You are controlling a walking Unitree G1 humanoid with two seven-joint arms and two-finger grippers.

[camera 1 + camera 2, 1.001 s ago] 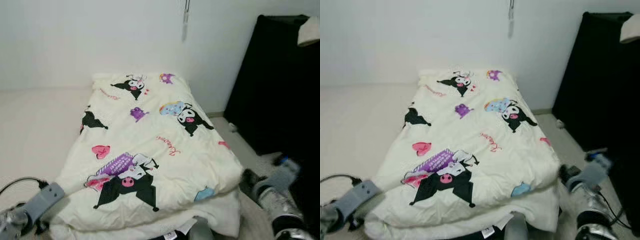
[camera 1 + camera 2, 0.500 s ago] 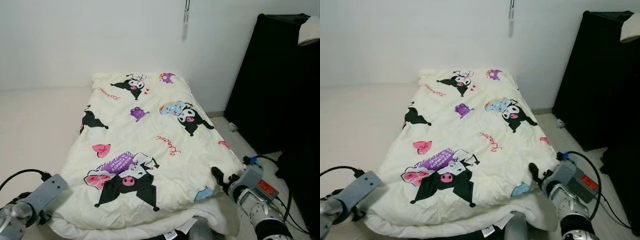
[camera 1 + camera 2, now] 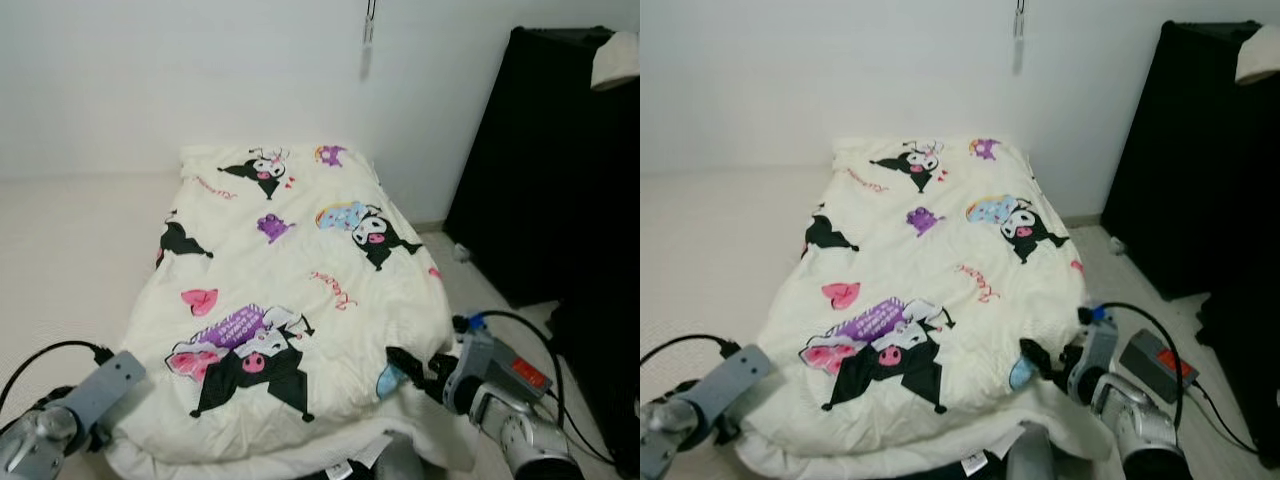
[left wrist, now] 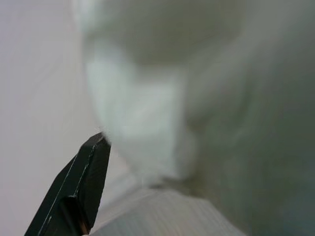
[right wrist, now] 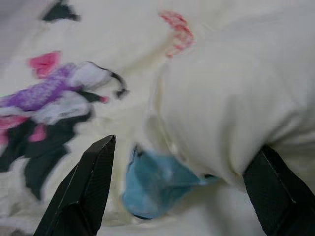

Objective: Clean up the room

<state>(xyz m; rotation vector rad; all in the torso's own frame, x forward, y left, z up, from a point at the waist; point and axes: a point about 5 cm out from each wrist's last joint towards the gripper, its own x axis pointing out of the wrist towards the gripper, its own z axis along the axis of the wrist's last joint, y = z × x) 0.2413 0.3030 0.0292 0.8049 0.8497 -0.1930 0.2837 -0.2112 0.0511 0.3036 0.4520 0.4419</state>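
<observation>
Tools number two: right tool (image 5: 182,191) gapes wide against one duvet (image 3: 290,280); left tool's (image 3: 95,400) spread unreadable.

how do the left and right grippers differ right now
The right gripper is open, its fingers spread around a fold of the quilt by a blue print. The left gripper sits at the quilt's near left corner; its state can't be told. Both are at the quilt's near end.

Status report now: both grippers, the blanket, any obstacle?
Right gripper open around quilt edge fold. Left gripper at quilt's near left corner. Black cabinet stands to the right.
</observation>
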